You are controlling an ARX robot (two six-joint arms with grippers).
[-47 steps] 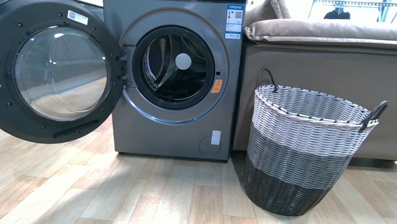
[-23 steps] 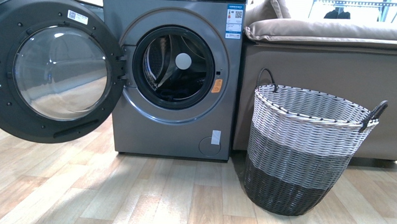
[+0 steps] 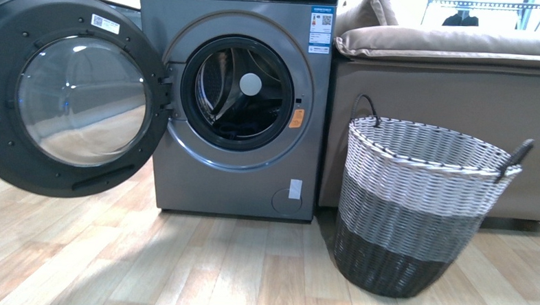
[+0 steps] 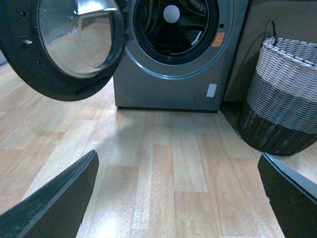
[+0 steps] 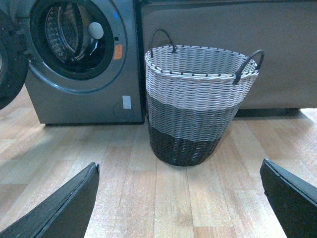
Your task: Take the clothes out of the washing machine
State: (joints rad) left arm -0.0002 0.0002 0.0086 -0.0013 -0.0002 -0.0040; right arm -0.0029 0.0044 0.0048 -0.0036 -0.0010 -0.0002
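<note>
The grey washing machine (image 3: 232,178) stands ahead with its round door (image 3: 70,96) swung open to the left. A dark heap of clothes (image 3: 237,129) lies low in the steel drum, mostly in shadow. The machine (image 4: 163,87) also shows in the left wrist view, where my left gripper (image 4: 177,163) hangs open over bare floor, well short of it. My right gripper (image 5: 179,166) is open too, above the floor in front of the basket (image 5: 195,109), with the machine (image 5: 79,94) off to one side. Neither arm shows in the front view.
A white, grey and dark woven basket (image 3: 417,193) with two handles stands right of the machine. Behind it is a tan sofa (image 3: 449,85). The open door juts over the wooden floor (image 3: 200,266) at left.
The front view has shifted slightly: the machine and basket sit a little lower and further right in the picture. Nothing has been taken hold of.
</note>
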